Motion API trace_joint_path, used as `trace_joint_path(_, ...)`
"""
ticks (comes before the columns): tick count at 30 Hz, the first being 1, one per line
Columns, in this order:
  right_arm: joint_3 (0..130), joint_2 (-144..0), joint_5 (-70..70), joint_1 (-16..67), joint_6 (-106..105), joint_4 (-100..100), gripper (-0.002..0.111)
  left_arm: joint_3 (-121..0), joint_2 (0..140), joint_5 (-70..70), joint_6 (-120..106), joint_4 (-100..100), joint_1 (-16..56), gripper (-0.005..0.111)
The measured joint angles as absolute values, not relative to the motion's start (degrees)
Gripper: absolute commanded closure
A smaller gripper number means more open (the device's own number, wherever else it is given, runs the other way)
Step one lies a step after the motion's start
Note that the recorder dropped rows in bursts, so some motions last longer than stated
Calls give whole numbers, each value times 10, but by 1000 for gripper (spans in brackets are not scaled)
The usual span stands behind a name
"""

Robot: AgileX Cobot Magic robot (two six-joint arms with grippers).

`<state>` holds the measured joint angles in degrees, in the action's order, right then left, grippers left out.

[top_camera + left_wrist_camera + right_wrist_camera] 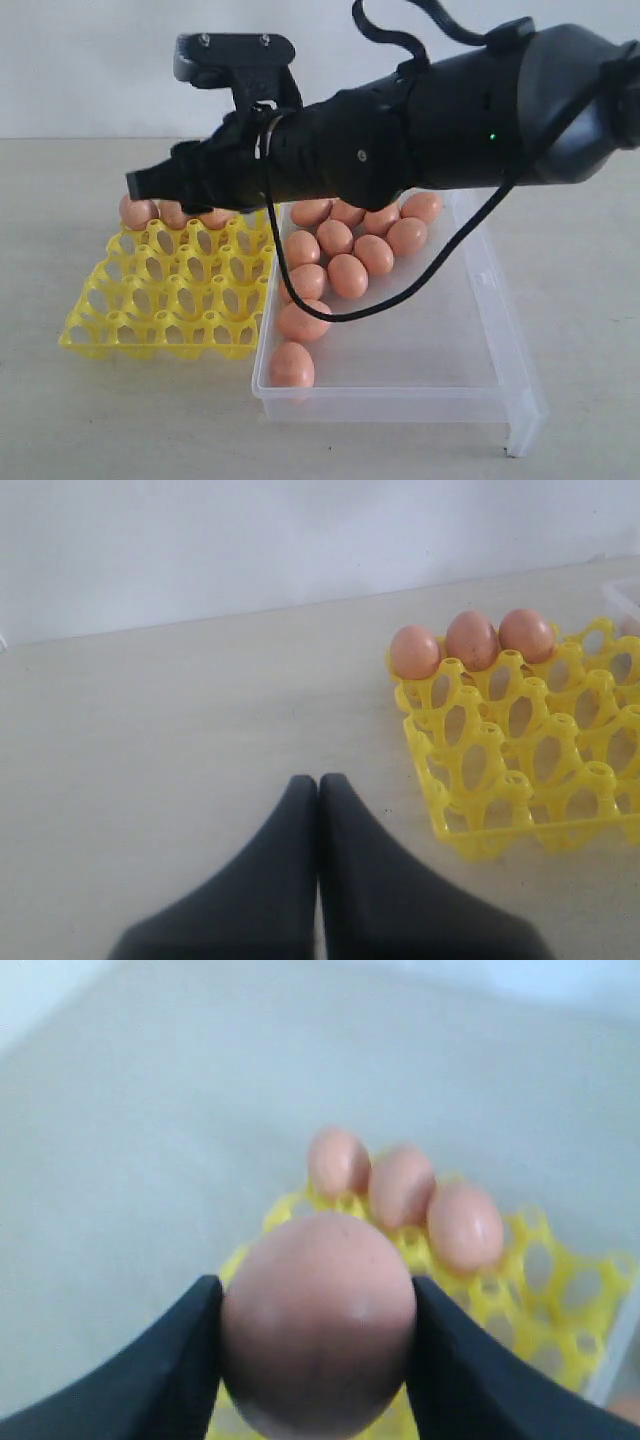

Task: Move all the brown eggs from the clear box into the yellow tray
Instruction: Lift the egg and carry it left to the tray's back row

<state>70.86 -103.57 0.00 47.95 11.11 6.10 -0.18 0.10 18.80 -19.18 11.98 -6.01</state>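
Farthest left, the left tool (319, 783) sat pressed fully together with nothing between its fingers, well above bare tabletop (170, 730) and apart from the tray. It looked parked there, probably to leave the other arm room.

Next came the yellow tray (150, 346), flat on the tabletop with its right edge just beside the clear box. Three brown eggs (137, 212) stood side by side in cups of its far row. Every other cup that showed was empty, so the task seemed at an early stage. Filling one row in order likely kept the open cups easy to reach.

Above that far row hung the right tool (318, 1330), its arm reaching across from the right side. Its two fingers were spread only as wide as one brown egg (318, 1300) and gripped it by its sides. The exterior view did not show this egg. Holding it by the flanks left the underside free to settle into a cup, and the empty cup beside the three looked the likely target. A slow descent would suit, since the pointed posts could catch a smooth shell.

To the right lay the clear box (400, 345), with a dozen or so eggs (347, 275) loosely bunched along its far and left parts.
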Motion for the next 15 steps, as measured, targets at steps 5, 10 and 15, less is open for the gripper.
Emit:
trace_joint_path(5,709,-1061,-193,469,88,60,108,-2,1,188,-192,120,-60,111)
trace_joint_path(10,714,-1112,-236,436,85,62,108,-2,1,188,-192,120,-60,111)
trace_joint_path(15,714,-1168,-290,405,129,58,108,-2,1,188,-192,120,-60,111)
